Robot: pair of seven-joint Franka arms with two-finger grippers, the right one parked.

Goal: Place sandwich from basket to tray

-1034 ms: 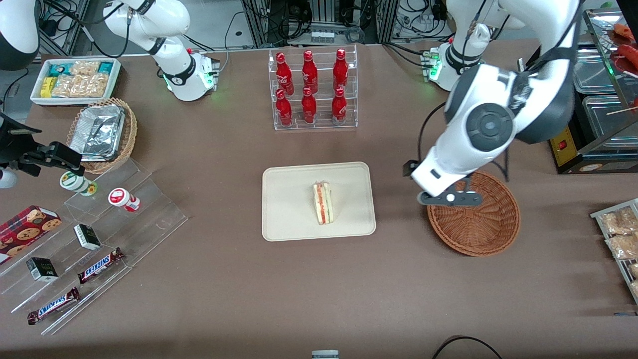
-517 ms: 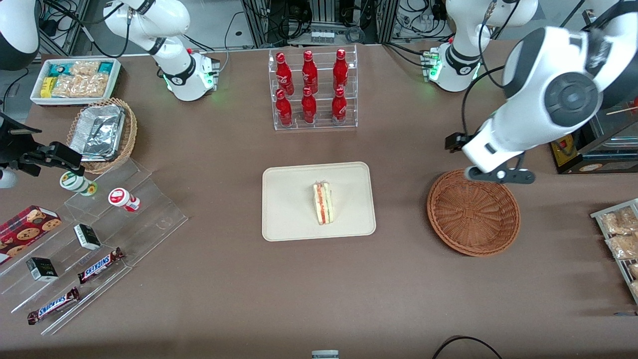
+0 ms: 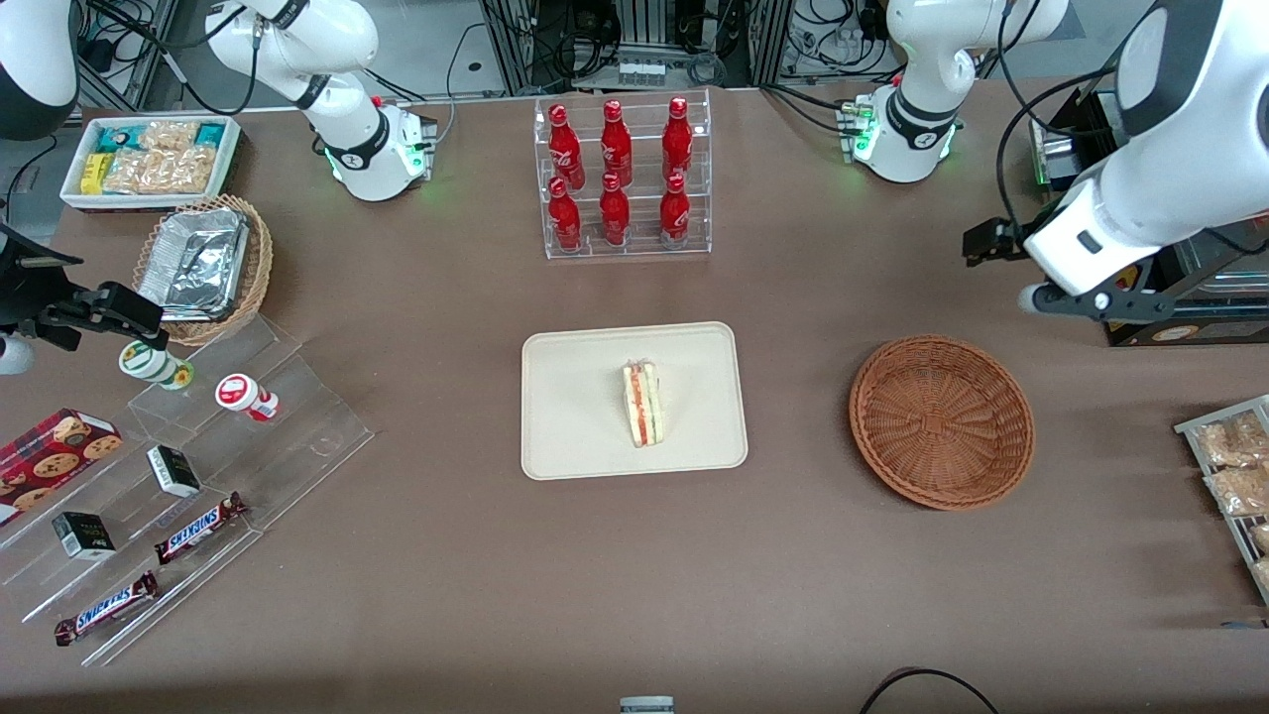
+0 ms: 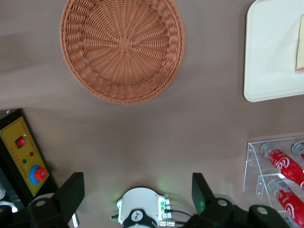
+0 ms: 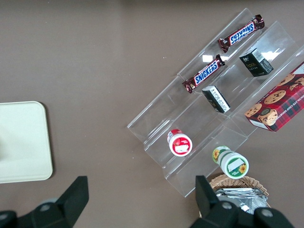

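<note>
The sandwich (image 3: 642, 404) lies on the tray (image 3: 575, 436), near its middle, red and green filling edge up. In the left wrist view only a pale sliver of it (image 4: 300, 50) shows, cut off at the frame edge, and the tray (image 4: 268, 52) is cut off too. The tray sits mid-bench (image 3: 634, 575), and the basket (image 3: 942, 423) rests well apart from it toward the working arm's end, its woven floor bare and holding nothing.

Farther from the front camera than the tray stands a clear rack of red bottles (image 3: 617, 178). Toward the parked arm's end there's a stepped clear stand with candy bars (image 3: 198, 528), small boxes and two little tubs, a lighter basket with foil trays (image 3: 203, 263), and a white bin of snack packets (image 3: 151, 159). Nothing stands between tray and basket.

The left arm is raised and drawn off past the basket toward the bench's edge, its pincer (image 3: 1091, 297) hanging above the bench, farther from the camera than the basket. Its dark fingers (image 4: 71, 192) stand wide apart, gripping nothing.
</note>
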